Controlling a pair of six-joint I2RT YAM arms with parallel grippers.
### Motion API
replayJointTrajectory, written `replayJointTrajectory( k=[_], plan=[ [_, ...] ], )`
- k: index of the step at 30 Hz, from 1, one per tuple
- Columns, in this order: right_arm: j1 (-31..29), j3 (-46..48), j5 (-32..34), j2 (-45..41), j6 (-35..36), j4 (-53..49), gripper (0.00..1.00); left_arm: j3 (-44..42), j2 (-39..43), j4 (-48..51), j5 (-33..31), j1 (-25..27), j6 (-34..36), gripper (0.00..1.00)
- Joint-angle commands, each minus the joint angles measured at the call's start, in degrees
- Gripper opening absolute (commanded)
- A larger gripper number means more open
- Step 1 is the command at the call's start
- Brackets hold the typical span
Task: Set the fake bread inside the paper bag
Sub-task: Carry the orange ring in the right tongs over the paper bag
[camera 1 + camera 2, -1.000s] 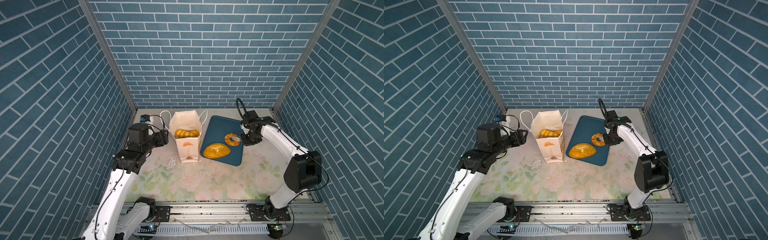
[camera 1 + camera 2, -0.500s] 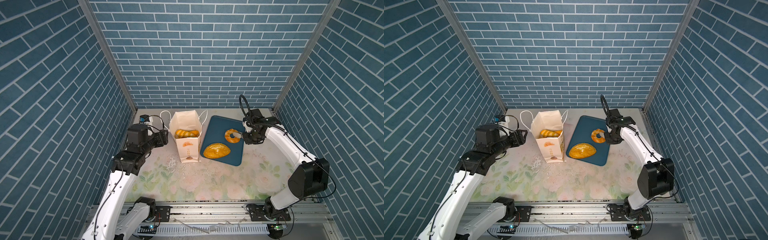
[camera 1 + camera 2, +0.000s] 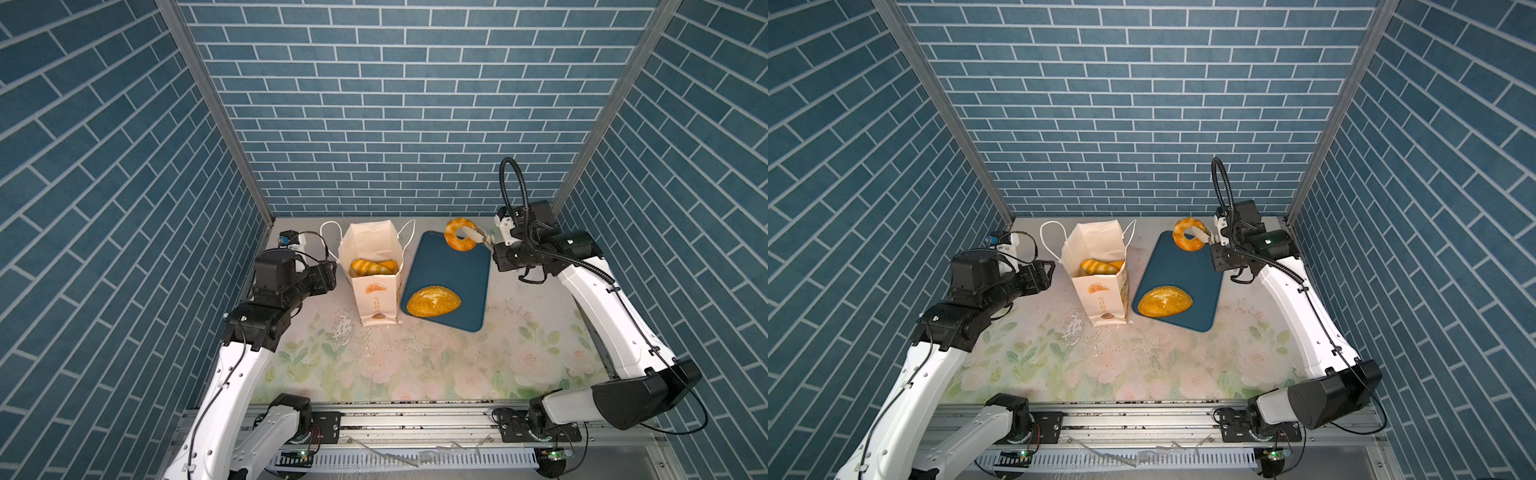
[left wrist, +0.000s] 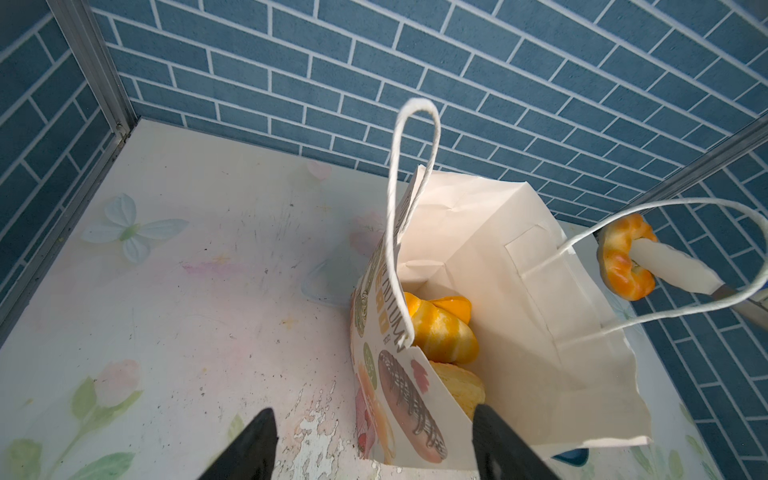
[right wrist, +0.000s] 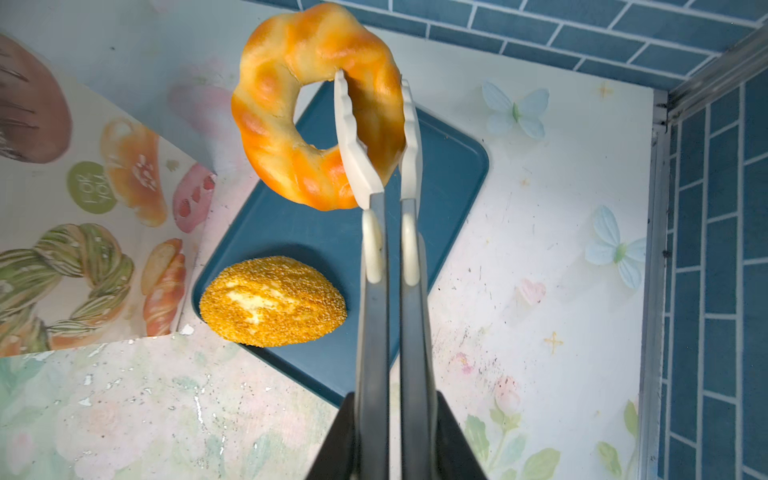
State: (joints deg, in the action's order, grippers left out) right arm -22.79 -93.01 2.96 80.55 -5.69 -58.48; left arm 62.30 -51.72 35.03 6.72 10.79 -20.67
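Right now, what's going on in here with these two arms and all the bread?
The right gripper is shut on a pair of tongs, and the tongs pinch a twisted ring of fake bread, held in the air above the far end of the blue tray. A seeded loaf lies on that tray. The paper bag stands upright beside it with some pastries already inside. The left gripper hangs open at the bag's other side, holding nothing.
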Motion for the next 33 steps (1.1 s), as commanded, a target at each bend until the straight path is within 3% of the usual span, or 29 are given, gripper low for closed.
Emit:
replayJointTrajectory(
  k=[1,21,33],
  plan=[
    [-1.19,-2.50,0.01,-1.36,-0.46,-0.29,0.16,-0.52,0.48,-0.35,0.40,0.11,-0.12,0.76],
    [-4.77,-4.87,1.96,-6.38,-0.28,-0.06,0.12,-0.48,0.05,-0.73,0.88,0.11,-0.21,0.76],
    [-14.41,-18.36,3.40,-4.36,4.38,2.03,0.11,-0.52,-0.29,-1.32,1.27,0.11,-0.68,0.76]
  ],
)
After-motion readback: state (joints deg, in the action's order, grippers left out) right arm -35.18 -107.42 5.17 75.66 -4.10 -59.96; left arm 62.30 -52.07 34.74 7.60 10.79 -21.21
